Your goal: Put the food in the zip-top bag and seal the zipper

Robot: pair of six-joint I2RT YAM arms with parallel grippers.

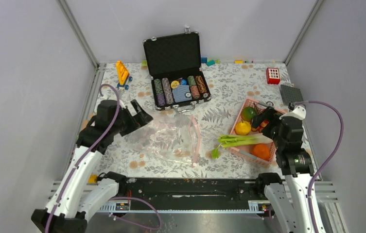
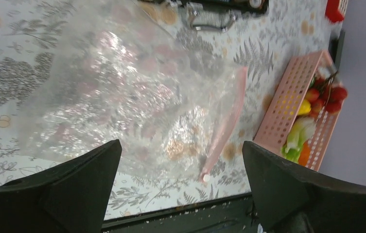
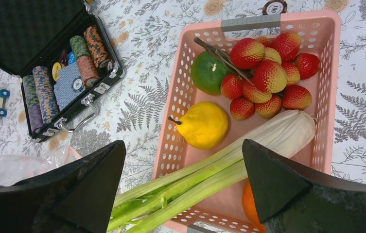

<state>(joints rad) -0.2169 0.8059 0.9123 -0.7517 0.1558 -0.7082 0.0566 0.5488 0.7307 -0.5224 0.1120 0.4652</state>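
Food sits in the pink basket point(image 1: 239, 116): the celery stalk point(image 1: 241, 141) lies across it with its leafy end poking over the basket's near-left rim. The lemon point(image 1: 242, 127) and green round fruit point(image 1: 249, 113) are beside it, the red cluster point(image 3: 268, 77) at the basket's far end and the orange point(image 1: 261, 152) at its near end. The zip-top bag point(image 1: 166, 138) lies flat on the table point(image 1: 219, 97) just left of the basket, its pink zipper point(image 1: 196, 138) on the basket side. On the right arm point(image 1: 292, 141) the jaws hang wide open and empty over the basket. On the left arm point(image 1: 81, 160) the jaws, equally wide and empty, hover over the bag's edge farthest from the basket.
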